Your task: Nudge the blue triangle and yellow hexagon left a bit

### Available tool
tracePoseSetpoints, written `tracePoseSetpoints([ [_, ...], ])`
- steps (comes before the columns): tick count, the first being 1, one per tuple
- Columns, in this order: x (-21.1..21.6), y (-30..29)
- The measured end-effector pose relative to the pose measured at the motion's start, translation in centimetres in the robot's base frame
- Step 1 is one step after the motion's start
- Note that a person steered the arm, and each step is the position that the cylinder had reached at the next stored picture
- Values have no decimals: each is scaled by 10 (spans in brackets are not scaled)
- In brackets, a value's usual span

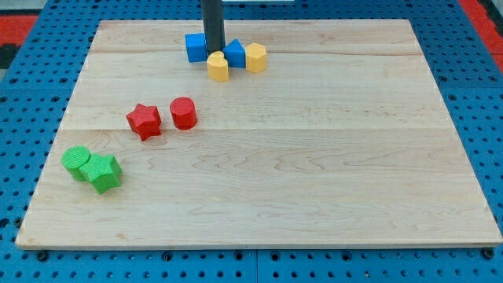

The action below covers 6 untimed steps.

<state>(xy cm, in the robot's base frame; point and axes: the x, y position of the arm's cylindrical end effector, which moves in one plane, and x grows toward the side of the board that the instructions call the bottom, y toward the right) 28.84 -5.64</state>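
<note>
The blue triangle (235,53) sits near the view's top centre, touching the yellow hexagon (255,57) on its right. A second yellow block (218,67), rounded, lies just below and left of the triangle. A blue cube (195,47) stands further left. My rod comes down from the top edge, and my tip (214,52) rests between the blue cube and the blue triangle, just above the rounded yellow block and close to the triangle's left side.
A red star (144,120) and a red cylinder (183,112) lie left of centre. A green cylinder (77,162) and a green block (104,172) sit near the wooden board's (314,173) left edge. Blue pegboard surrounds the board.
</note>
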Motion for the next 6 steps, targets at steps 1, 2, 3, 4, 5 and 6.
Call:
tracePoseSetpoints([
  [1,5,5],
  [2,33,6],
  [3,40,47],
  [4,51,90],
  [5,29,108],
  [6,7,41],
])
